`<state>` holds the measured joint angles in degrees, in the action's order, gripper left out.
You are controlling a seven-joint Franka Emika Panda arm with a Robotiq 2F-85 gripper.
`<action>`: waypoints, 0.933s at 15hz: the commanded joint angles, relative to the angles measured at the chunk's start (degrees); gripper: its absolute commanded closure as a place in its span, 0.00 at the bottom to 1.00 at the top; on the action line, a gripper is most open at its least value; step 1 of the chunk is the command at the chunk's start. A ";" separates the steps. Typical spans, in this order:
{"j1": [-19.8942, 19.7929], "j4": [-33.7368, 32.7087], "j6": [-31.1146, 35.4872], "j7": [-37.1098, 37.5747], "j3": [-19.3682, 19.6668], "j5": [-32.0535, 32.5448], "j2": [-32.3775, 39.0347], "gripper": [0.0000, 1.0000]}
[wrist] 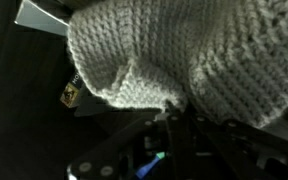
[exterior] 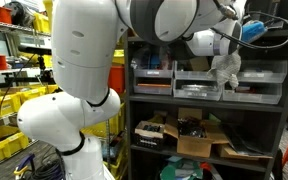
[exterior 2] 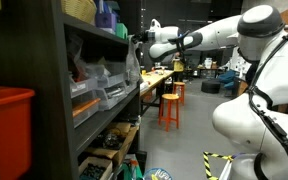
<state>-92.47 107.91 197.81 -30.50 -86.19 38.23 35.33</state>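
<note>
A pale grey knitted cloth (wrist: 174, 45), perhaps a woolly hat, fills the top of the wrist view. My gripper (wrist: 174, 113) is shut on its lower edge, the dark fingers meeting in a pinched fold. In an exterior view the cloth (exterior: 226, 70) hangs from the gripper (exterior: 222, 52) in front of the upper level of a dark shelf unit (exterior: 209, 103). In an exterior view from the side, the arm reaches out level, with the gripper (exterior 2: 134, 48) and the cloth (exterior 2: 132, 68) at the shelf's front edge.
The shelf holds grey plastic bins (exterior: 199, 85) in the middle and cardboard boxes (exterior: 199, 140) lower down. Yellow crates (exterior: 9, 105) stand beside it. A red bin (exterior 2: 6, 125), orange stools (exterior 2: 170, 105) and a long workbench (exterior 2: 156, 78) show along the aisle.
</note>
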 commanded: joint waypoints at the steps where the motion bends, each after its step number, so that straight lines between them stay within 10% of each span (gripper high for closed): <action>1: -3.61 2.81 0.18 0.07 -3.76 2.06 -0.31 0.99; 14: -11.82 11.54 0.10 -4.01 -13.25 4.61 1.46 0.99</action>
<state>-101.27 116.28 197.81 -32.42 -96.30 41.29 35.71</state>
